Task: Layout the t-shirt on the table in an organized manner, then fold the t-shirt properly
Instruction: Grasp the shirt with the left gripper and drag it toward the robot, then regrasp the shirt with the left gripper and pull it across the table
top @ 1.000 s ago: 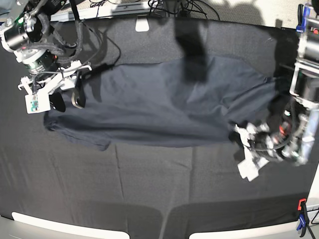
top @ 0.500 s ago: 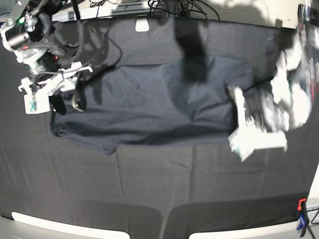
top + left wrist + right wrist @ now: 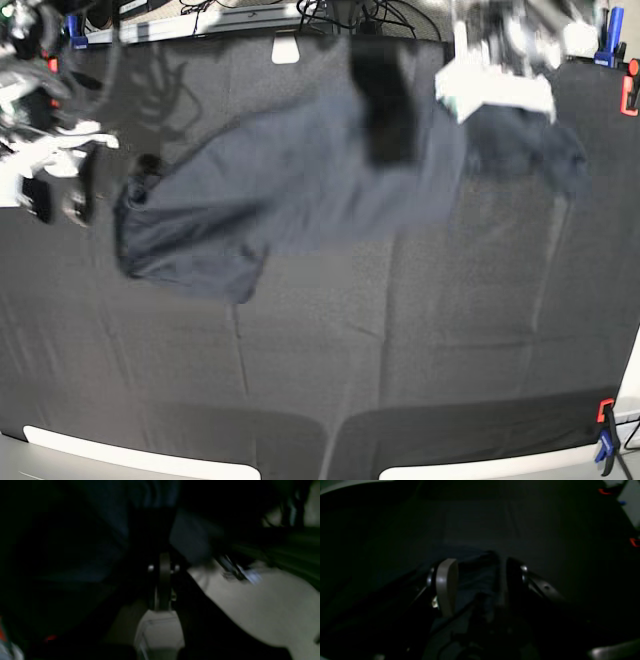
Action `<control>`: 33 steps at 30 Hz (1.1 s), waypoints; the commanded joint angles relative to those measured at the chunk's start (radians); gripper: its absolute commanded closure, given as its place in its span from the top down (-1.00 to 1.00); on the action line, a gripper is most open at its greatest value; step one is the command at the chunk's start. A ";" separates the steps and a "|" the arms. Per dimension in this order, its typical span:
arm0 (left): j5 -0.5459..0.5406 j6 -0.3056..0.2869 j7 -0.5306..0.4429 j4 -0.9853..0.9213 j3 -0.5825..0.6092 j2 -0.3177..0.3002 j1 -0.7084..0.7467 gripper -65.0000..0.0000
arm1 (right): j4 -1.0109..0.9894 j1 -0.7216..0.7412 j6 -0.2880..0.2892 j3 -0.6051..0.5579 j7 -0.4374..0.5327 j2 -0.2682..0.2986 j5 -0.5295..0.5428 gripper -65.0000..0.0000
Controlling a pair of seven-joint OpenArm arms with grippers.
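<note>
Base view: t-shirt (image 3: pixel 300 185) stretches lengthwise between my left claw (image 3: pixel 495 85), pinching its upper-right end, and my spread right claw (image 3: pixel 55 195).

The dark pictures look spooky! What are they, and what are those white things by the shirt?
The white things are a robot's two arms. The bright picture looks down on a table covered in black cloth. The two dark pictures come from small cameras on the arms' wrists. A dark blue t-shirt lies rumpled on the table. The left end effector, at the top, is shut and seems to pinch the t-shirt's edge. The right end effector is open, high above the table.
</note>
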 commanded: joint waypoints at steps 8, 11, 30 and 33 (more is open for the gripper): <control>0.003 -0.038 -0.134 0.020 -0.004 0.006 0.105 -1.00 | 0.018 0.003 0.024 0.011 0.027 0.007 0.021 -0.06; 0.003 -0.038 -0.134 0.019 -0.004 0.024 0.077 -1.00 | 0.018 0.003 0.024 0.011 0.027 0.007 0.022 -0.06; 0.093 0.061 -0.082 0.037 -0.004 0.025 -0.026 0.02 | 0.018 0.003 0.024 0.011 0.027 0.007 0.021 -0.06; 0.164 0.100 -0.083 0.037 -0.004 0.025 -0.102 0.02 | 0.018 0.003 0.024 0.011 0.027 0.007 0.021 -0.06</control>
